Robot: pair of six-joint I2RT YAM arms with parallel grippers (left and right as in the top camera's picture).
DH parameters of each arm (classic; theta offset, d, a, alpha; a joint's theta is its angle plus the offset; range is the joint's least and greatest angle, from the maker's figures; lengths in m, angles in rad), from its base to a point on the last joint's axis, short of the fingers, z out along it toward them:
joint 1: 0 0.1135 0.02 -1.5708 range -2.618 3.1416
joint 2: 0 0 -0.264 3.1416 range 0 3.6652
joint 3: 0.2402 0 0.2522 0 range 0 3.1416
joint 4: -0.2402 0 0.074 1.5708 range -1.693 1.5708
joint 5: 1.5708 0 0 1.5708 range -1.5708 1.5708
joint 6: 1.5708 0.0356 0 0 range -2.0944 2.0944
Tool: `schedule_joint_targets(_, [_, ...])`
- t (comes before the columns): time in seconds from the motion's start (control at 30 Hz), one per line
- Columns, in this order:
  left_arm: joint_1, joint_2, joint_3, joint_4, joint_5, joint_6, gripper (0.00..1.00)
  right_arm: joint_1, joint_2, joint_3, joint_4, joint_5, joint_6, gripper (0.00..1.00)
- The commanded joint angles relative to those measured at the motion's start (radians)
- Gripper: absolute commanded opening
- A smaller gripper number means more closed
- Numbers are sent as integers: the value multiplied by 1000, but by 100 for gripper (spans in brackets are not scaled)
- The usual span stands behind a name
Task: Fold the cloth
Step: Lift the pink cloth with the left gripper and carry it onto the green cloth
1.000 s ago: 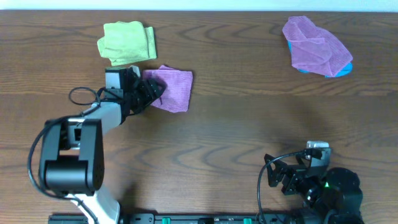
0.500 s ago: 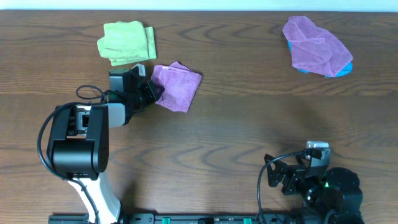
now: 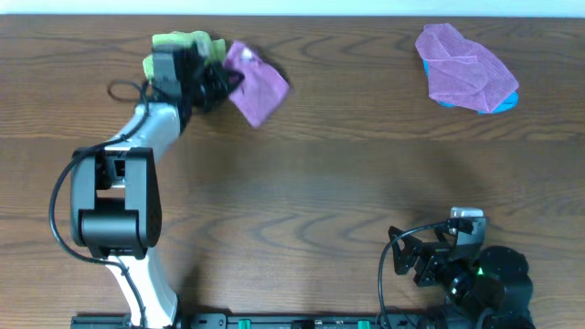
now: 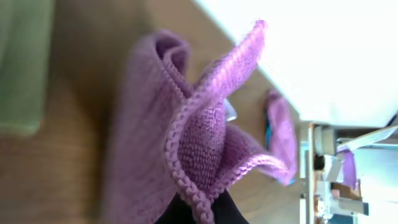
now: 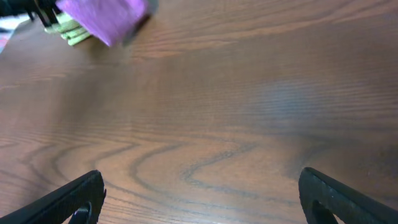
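As the overhead view shows, the left end effector (image 3: 212, 80) pinches a crumpled purple knitted cloth (image 3: 258, 84), which trails rightward from it over the brown wooden bench (image 3: 302, 183), far-left. Left wrist: its hem rises from the clamp. Right wrist: the right end effector (image 5: 200, 186) gapes empty, well apart.

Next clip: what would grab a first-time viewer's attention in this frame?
First comes the small purple knitted cloth, bunched in the left tool at the far-left end of the brown wooden table. It sits right beside a folded yellow-green cloth. After that, the eye goes to a second, crumpled purple cloth at the far right, lying over something blue.
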Motion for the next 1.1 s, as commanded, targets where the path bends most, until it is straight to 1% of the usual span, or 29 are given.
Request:
schedule_joint_targets(0.0, [-5,-5,151,-83,-27,0,6,-5,-6,-2,-2,2,14,99])
schedule_joint_targets(0.1, [-3,-5,293,-206,-124,42,6,-5,-6,-2,-2,2,14,99])
schedule_joint_targets(0.17, [-2,-5,357,-244,-197,64,6,-5,-6,-2,-2,2,14,99])
schedule_joint_targets(0.43, [27,7,373,-229,-365,79,6,-5,-6,-2,-2,2,14,99])
schedule_joint_targets(0.53, [53,43,373,-180,-356,71,6,-5,-6,-2,-2,2,14,99])
schedule_joint_targets(0.63, [76,101,374,-128,-305,32,5,-5,-6,-2,-2,2,14,99])
schedule_joint_targets(0.87, [106,179,374,-152,-299,39,6,-5,-6,-2,-2,2,14,99])
schedule_joint_targets(1.07, [143,196,373,-210,-313,46,6,-5,-6,-2,-2,2,14,99])
